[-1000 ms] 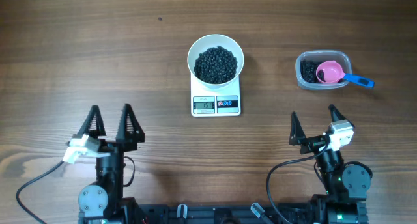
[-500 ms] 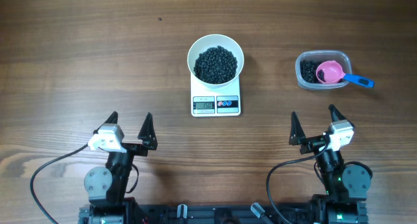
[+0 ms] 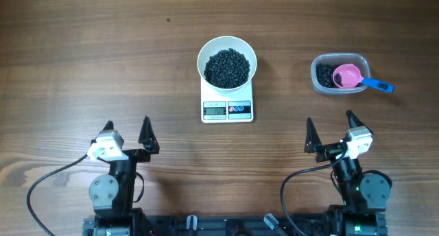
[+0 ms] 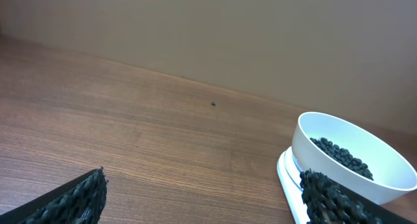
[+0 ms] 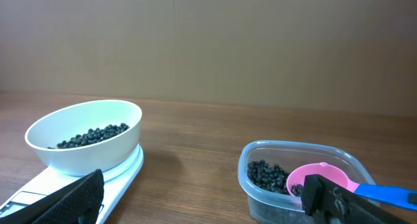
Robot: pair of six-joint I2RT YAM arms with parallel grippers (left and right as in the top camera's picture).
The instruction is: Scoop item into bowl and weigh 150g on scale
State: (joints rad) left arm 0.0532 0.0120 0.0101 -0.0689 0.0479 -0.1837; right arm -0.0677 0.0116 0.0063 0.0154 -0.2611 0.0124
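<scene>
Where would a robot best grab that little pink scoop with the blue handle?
By the blue handle, coming down from above with the right gripper: it sticks out past the clear plastic tub's right rim, free of the black beads, while the pink cup lies inside.

The bench is bare wood across its whole left half and along the far side. At the centre the bowl stands on the scale, one raised block. Well apart to the right is a tub, and the blue handle of the scoop in it juts past its right rim. A free lane runs between scale and tub. The left tool and right tool sit near the front edge, jaws spread, bare wood ahead of each.
</scene>
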